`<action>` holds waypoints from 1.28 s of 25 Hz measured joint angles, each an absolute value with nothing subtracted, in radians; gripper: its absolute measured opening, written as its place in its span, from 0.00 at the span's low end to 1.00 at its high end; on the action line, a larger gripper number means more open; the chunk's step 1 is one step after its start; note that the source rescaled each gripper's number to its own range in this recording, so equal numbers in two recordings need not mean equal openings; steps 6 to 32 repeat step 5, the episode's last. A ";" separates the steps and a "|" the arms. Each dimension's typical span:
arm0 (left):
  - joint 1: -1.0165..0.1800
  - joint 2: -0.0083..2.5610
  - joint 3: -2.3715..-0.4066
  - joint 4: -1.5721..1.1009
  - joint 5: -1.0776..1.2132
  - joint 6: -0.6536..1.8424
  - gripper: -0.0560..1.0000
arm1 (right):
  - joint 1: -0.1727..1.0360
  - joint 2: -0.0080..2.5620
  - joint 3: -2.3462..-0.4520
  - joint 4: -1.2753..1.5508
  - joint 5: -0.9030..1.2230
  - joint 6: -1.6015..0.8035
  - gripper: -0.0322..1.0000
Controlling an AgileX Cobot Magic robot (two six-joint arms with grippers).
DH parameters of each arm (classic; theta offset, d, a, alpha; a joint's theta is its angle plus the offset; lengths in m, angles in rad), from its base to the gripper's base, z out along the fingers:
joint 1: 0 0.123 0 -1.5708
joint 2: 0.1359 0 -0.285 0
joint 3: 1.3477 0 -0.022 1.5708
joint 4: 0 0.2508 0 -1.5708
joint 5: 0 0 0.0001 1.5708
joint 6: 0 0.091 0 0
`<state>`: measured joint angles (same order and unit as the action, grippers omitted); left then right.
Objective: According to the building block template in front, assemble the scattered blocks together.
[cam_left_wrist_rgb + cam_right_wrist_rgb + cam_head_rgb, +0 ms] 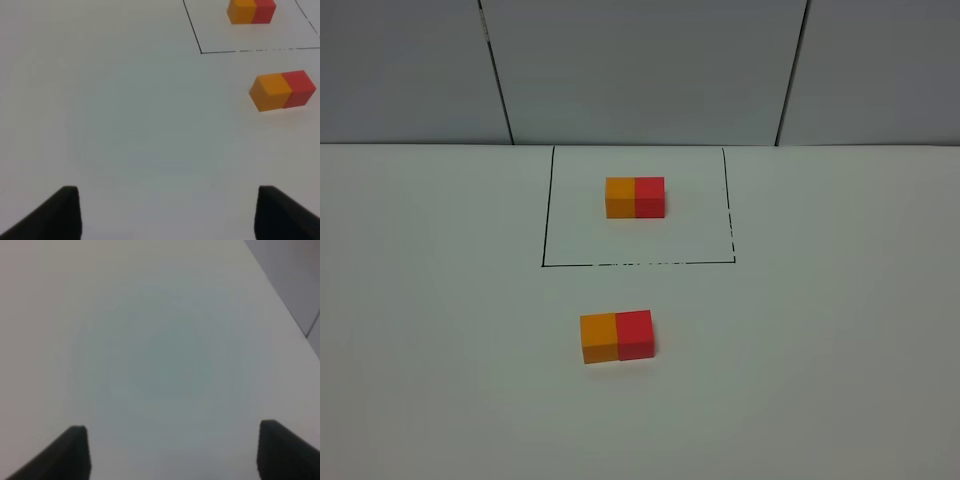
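The building block template (635, 197), an orange cube joined to a red cube, sits inside a thin black drawn rectangle (548, 205) at the back of the white table. It also shows in the left wrist view (251, 11). In front of the rectangle, the scattered orange block (599, 338) and red block (634, 334) stand touching side by side, orange on the left. They show in the left wrist view too, orange (271, 91) and red (299, 88). My left gripper (167, 192) is open and empty, well short of them. My right gripper (171, 427) is open and empty over bare table.
The white table (440, 330) meets grey wall panels (640, 70) at the back. The right wrist view shows the table's edge and the grey wall (295, 275) to one side. Neither arm shows in the exterior high view.
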<state>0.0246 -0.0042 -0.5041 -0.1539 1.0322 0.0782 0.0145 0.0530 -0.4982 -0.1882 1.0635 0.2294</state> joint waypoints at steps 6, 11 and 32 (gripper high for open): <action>0.025 -0.004 -0.504 -0.154 1.032 0.078 0.60 | 0.015 0.053 -0.498 -0.188 1.064 0.229 0.45; 0.025 -0.004 -0.504 -0.154 1.032 0.078 0.60 | 0.015 0.053 -0.498 -0.188 1.064 0.229 0.45; 0.025 -0.004 -0.504 -0.154 1.032 0.078 0.60 | 0.015 0.053 -0.498 -0.188 1.064 0.229 0.45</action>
